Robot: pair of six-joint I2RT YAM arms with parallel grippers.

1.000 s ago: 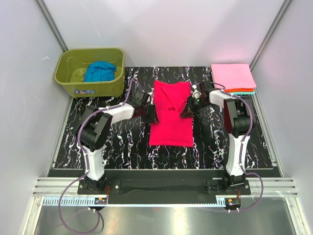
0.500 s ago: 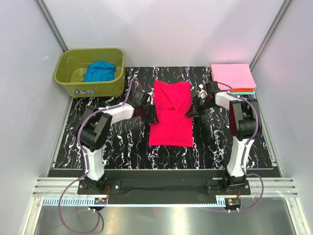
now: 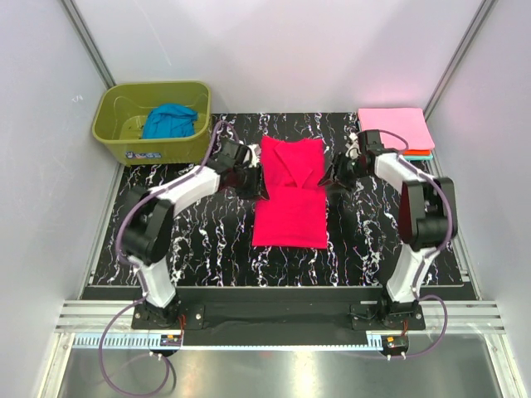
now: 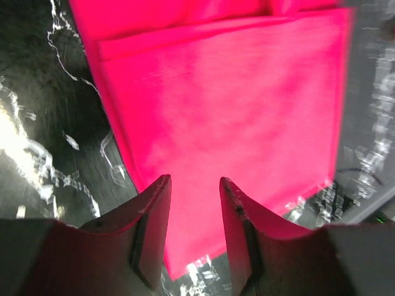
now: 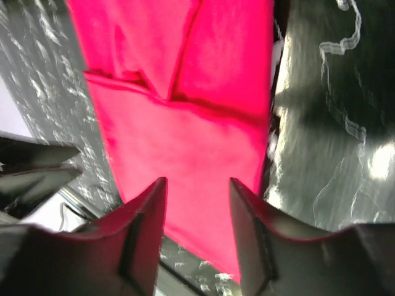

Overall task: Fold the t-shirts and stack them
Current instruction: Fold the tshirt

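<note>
Directly under the left claw (image 4: 194, 185) lies the crimson-red t-shirt (image 4: 234, 105). The claw's two fingers stand apart with nothing between them, released, and red cloth shows through the gap. The claw hangs over the shirt's left edge, where the cloth meets the black marbled table (image 4: 37, 92).

The right claw (image 5: 197, 185) is likewise spread and grasping nothing. It hovers over the shirt's opposite edge, with bare table just to its outer side. From the top view the two claws face each other across the shirt, one at each long side, about halfway along its length.

Between them the shirt lies flat as a long narrow strip with its sides turned in. A crosswise fold line runs across the span between the claws, and overlapping flaps lie on the part beyond it.

Farther out, behind and to the outside of the right claw, the light pink t-shirt (image 3: 396, 126) sits folded at the table's far corner. Thin edges of the orange t-shirt (image 3: 415, 154) and the teal t-shirt (image 3: 426, 152) show beneath it.

Well beyond the left claw, toward the other far corner, the blue t-shirt (image 3: 170, 122) lies crumpled inside the olive-green tub (image 3: 149, 148).
</note>
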